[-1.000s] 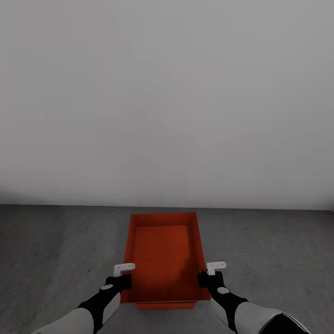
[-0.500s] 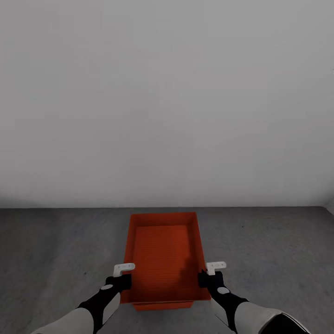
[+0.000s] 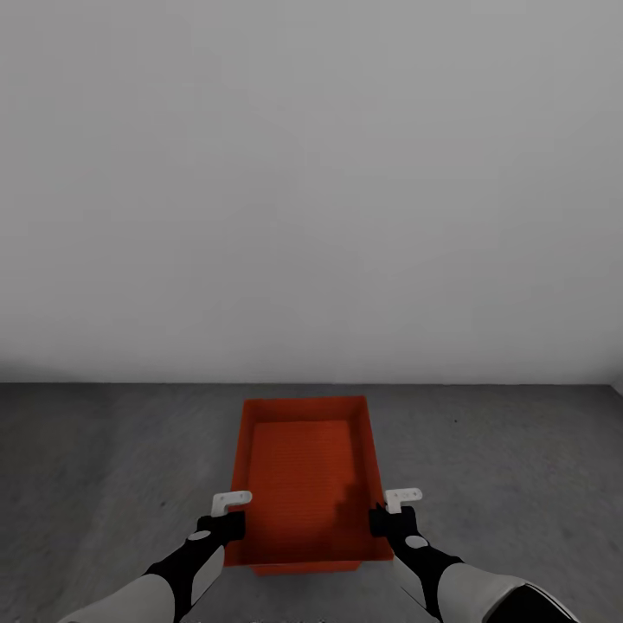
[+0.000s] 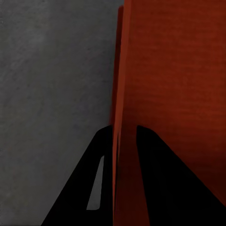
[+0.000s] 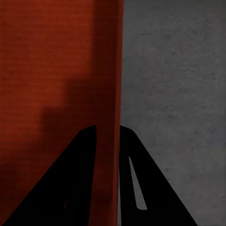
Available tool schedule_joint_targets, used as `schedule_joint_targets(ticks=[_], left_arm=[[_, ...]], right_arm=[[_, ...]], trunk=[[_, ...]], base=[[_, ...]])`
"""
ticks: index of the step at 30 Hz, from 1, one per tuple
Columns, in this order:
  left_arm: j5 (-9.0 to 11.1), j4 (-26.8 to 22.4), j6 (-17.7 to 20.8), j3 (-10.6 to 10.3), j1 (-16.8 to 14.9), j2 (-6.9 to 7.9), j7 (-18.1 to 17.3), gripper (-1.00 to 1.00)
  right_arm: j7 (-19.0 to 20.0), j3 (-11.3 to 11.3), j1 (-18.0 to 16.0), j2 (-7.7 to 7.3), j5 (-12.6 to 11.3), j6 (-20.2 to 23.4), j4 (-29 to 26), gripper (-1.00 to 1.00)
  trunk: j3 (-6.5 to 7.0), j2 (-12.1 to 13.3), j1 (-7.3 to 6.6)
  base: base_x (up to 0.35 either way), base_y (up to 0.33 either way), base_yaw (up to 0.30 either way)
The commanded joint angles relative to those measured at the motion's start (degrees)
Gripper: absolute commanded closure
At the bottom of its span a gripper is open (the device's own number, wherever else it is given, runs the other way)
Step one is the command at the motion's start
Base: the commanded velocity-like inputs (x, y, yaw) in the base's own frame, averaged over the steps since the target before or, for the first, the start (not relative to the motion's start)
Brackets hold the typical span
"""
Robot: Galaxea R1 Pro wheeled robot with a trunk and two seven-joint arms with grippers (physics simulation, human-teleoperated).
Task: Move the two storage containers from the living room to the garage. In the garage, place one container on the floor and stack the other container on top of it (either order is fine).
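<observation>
Unmoved: container (image 3: 303, 472) btwn L claw (image 3: 227, 519), R claw (image 3: 388, 517).

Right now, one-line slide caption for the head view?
Both tools, left and right, grip an orange-red storage container over grey concrete floor.

Plain white-grey wall (image 3: 311, 173) filled the upper view, unmarked, evenly and softly lit, met a dark grey speckled matte concrete floor (image 3: 104, 467) along a straight horizontal seam, floor surface bare around.
</observation>
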Motion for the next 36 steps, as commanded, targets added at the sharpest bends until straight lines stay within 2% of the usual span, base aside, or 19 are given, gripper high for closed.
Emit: schedule_joint_targets(ticks=[1, 36], left_arm=[[-0.21, -0.11, -3.12, 0.71, -0.05, 0.21, 0.7, 1.0], [-0.21, -0.11, -3.12, 0.71, -0.05, 0.21, 0.7, 1.0]], right_arm=[[0.04, -3.89, -0.04, 0.04, 0.27, -0.07, 0.1, 1.0], [0.04, -3.89, -0.04, 0.04, 0.28, -0.03, 0.1, 1.0]], trunk=[[-0.14, -0.05, 0.0], [-3.08, -0.05, 0.0]], base=[[0.0, 0.0, 0.095], [0.0, 0.0, 0.089]])
